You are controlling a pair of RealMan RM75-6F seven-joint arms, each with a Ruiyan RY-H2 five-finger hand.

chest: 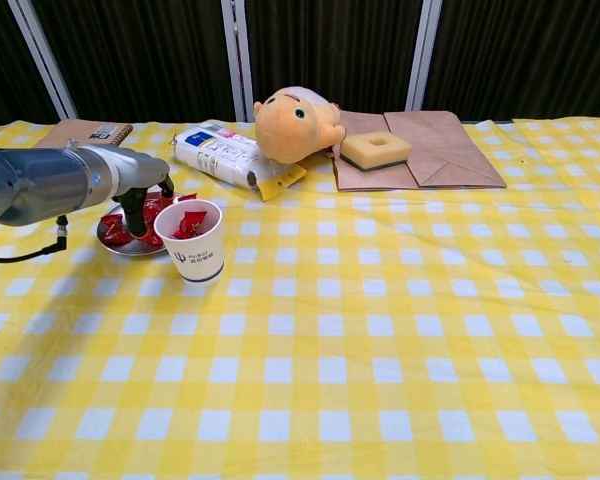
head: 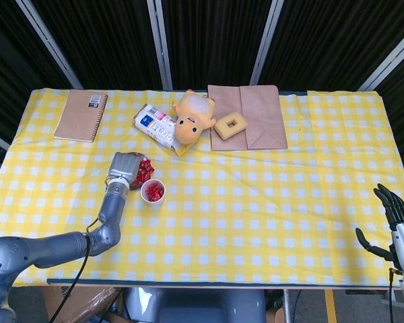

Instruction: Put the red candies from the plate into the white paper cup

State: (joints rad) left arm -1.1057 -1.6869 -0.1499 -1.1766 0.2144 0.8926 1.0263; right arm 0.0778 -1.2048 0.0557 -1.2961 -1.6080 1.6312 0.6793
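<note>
A small metal plate of red candies sits on the left of the table, also seen as the plate in the head view. Just right of it stands the white paper cup, with red candies inside; from above, the cup shows the same. My left hand hangs over the plate, its fingers reaching down among the candies. Whether they pinch one is hidden. From above, the left hand covers the plate's left half. My right hand is over the table's right end, fingers spread, empty.
At the back lie a brown notebook, a white snack packet, a yellow plush toy and a brown paper bag with a square sponge-like ring on it. Yellow checked cloth covers the table.
</note>
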